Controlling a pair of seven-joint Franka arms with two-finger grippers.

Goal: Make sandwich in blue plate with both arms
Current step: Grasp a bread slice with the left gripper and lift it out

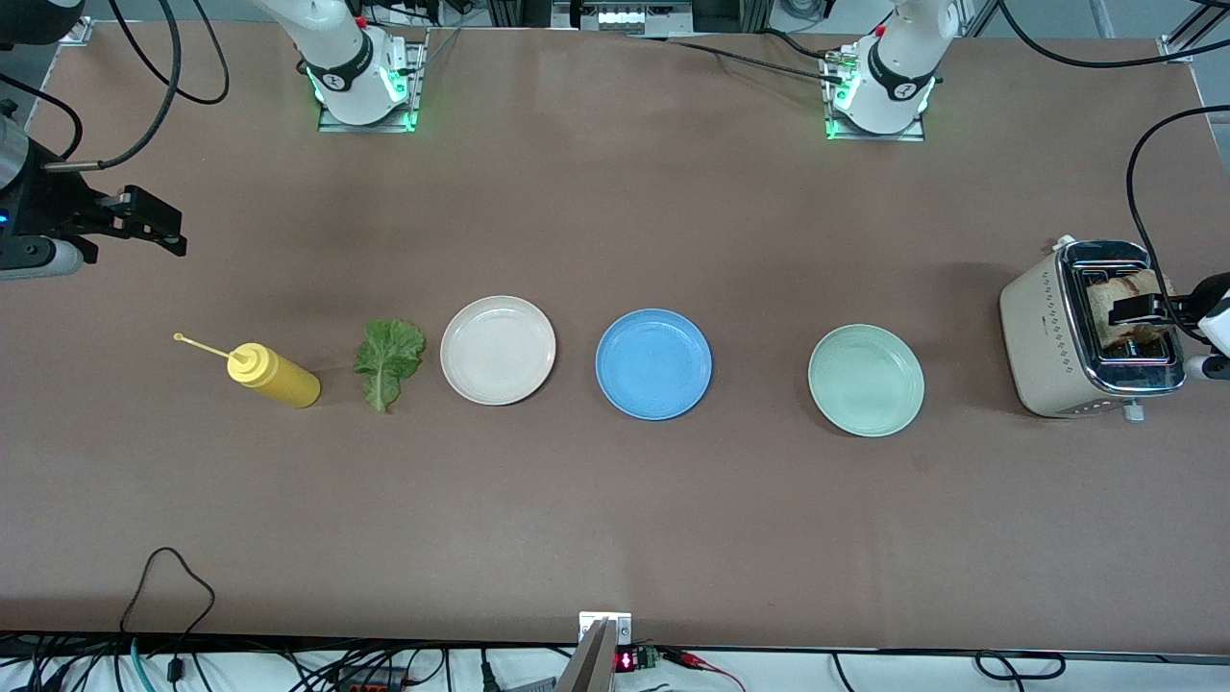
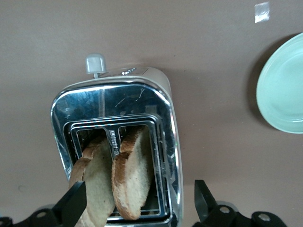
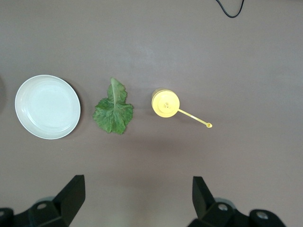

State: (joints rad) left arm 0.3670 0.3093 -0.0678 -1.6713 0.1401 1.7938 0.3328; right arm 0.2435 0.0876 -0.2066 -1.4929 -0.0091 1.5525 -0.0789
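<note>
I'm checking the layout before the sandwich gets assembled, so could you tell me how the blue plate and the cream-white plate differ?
The blue plate is sky blue; the cream-white plate is off-white. The blue plate sits mid-table, between the cream-white plate and a mint-green plate; the cream-white plate lies toward the right arm's end, beside the lettuce leaf. Both are round, shallow, similar in size, and hold nothing.

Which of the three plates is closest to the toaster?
The pale mint-green plate, at the left arm's end of the row. The blue plate sits mid-row, and the cream-white plate lies beside the lettuce leaf.
</note>
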